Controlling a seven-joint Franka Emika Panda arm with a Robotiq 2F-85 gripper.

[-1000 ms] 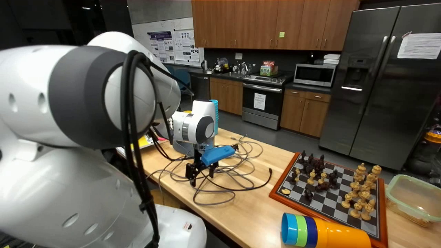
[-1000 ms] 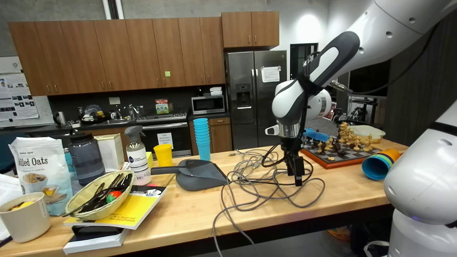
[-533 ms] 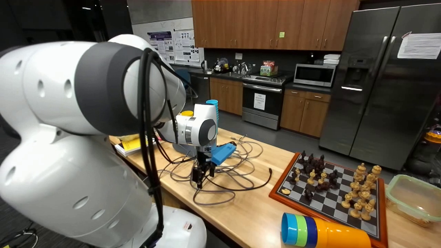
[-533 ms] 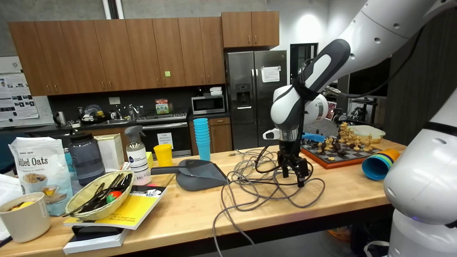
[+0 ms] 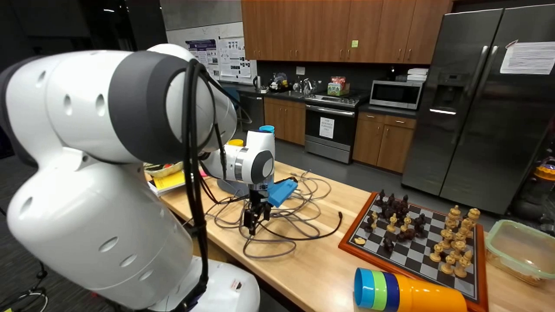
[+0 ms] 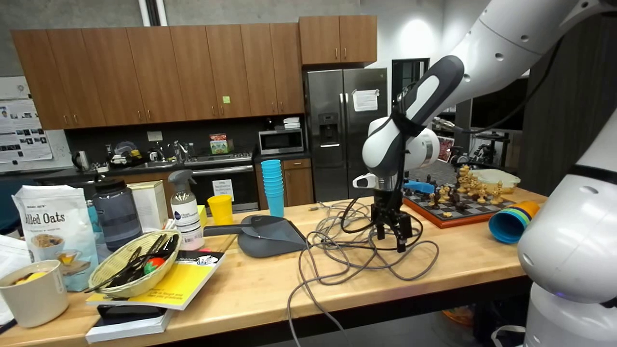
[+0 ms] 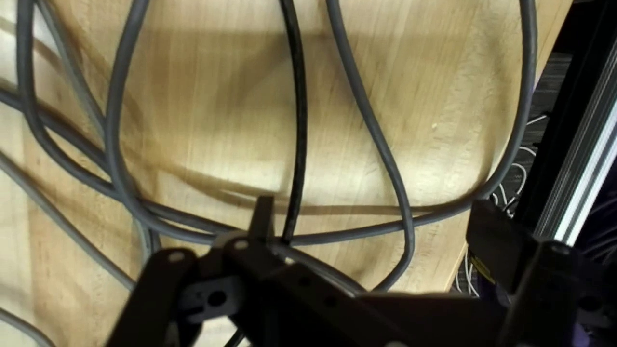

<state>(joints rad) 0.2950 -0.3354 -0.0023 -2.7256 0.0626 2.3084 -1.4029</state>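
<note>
End effector [image 7: 372, 212] turned since earlier; jaws apart above grey cables [image 7: 408, 223].

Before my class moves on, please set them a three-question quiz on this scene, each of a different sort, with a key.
1. True or false: in the wrist view, a grey cable shows between the spread fingers.
2. What lies directly under the wicker basket: (a) a dustpan, (b) a yellow book, or (c) a microwave?
3. Fill in: the cup stack lying by the chessboard is blue, green, dark blue and ____.

Key: 1 true; 2 b; 3 orange.
</note>
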